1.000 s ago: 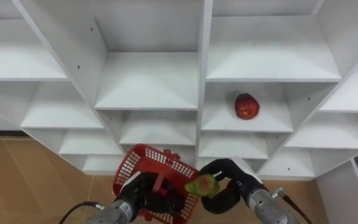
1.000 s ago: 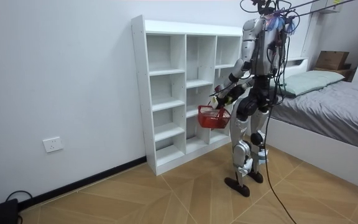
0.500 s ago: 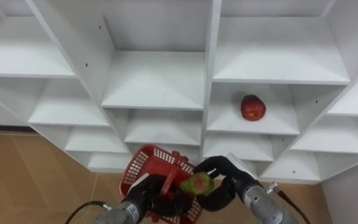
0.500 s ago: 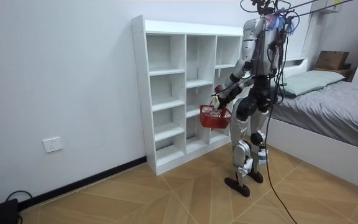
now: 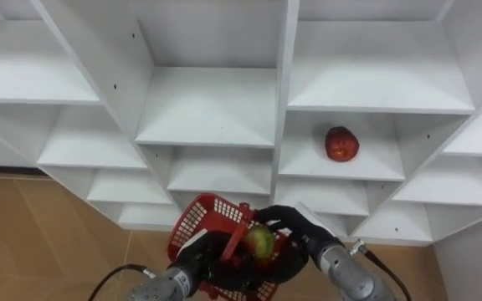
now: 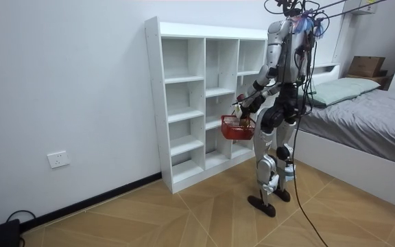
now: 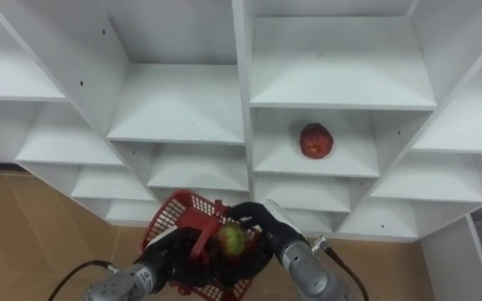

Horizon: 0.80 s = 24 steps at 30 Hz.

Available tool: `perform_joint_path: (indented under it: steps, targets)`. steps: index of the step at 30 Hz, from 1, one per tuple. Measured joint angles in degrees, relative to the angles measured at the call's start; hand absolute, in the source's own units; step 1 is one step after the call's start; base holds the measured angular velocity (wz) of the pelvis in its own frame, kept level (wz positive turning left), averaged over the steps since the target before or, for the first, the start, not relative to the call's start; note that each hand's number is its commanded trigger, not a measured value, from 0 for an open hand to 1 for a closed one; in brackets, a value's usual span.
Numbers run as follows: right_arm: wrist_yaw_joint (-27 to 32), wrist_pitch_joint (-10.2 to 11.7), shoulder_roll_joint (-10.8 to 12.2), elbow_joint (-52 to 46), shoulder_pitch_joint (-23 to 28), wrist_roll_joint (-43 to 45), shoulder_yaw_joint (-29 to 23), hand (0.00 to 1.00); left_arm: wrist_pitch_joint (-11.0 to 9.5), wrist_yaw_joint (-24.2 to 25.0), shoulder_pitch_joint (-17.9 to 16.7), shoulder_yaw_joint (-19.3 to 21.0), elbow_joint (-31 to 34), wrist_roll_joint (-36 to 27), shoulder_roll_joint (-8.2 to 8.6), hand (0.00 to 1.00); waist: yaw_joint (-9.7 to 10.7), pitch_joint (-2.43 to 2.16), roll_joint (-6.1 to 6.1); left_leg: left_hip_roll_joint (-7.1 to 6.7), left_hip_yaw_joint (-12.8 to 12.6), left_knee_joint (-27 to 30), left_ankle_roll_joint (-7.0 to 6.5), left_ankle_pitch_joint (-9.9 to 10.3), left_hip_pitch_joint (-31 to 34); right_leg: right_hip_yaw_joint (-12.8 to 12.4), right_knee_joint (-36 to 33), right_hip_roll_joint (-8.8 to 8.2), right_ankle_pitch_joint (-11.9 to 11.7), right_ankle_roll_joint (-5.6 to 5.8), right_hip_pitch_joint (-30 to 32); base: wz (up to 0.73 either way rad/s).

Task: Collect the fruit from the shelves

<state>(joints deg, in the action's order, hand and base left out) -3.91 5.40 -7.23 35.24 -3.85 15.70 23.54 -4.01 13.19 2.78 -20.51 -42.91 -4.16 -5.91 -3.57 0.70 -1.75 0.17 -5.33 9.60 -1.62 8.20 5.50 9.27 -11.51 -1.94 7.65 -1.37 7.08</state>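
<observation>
- While the red basket [image 5: 197, 219] is held low in front of the robot, its handle is gripped by the curled fingers of the left hand [image 5: 192, 259].
- A green-and-red fruit [image 5: 260, 241] is clasped in the right hand [image 5: 299, 230], whose dark fingers [image 5: 287, 216] are wrapped round it from above and behind.
- A moment ago the fruit was seen just outside the basket's right rim. It has since been carried inward and is now held over the basket's mouth, touching or nearly touching the handle.
- The fruit has not yet been let go, so the drop into the basket is judged to be the step in hand. Opening the right hand's fingers should be all that remains for this piece.
- Below the basket, the wooden floor [image 5: 40, 230] is seen at the closet's foot.
- Farther off, a red apple [image 5: 341, 144] is left lying on a shelf of the white closet [image 5: 212, 109], to the right of an upright divider and well apart from both hands. It is judged to be the next fruit to collect.
- In the room view, the robot is shown standing upright close before the closet, with a bed [image 6: 369, 110] behind it.
</observation>
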Motion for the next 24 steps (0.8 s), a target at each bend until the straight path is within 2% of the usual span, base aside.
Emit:
perform_joint_path:
  steps: [5, 19, 24]
  targets:
    - [-0.01, -0.01, -0.03, 0.02, 0.00, -0.01, 0.02, 0.00, 0.00, -0.03, -0.14, -0.08, -0.03, 0.10, -0.12, 1.00, 0.04, 0.38, 0.07, 0.00, 0.00, -0.01, 0.00, 0.00, 0.01, 0.01, -0.01, 0.01, 0.03, 0.03, 0.01, 0.00]
    - [0.08, -0.01, -0.11, 0.02, 0.44, 0.02, 0.05, 0.00, 0.01, -0.06, -0.15, 0.05, 0.11, 0.15, -0.19, 1.00, 0.19, 0.32, -0.02, -0.01, 0.48, -0.01, 0.01, 0.01, 0.44, 0.22, 0.82, 0.09, -0.01, -0.02, -0.12, 0.01]
    - [0.09, -0.01, -0.36, -0.05, 0.44, -0.20, -0.03, 0.00, 0.00, -0.07, -0.13, 0.10, 0.22, 0.15, 0.03, 1.00, 0.21, 0.05, -0.32, -0.02, 0.64, 0.02, 0.01, 0.00, 0.43, 0.41, 0.83, 0.07, -0.01, -0.02, -0.22, 0.00]
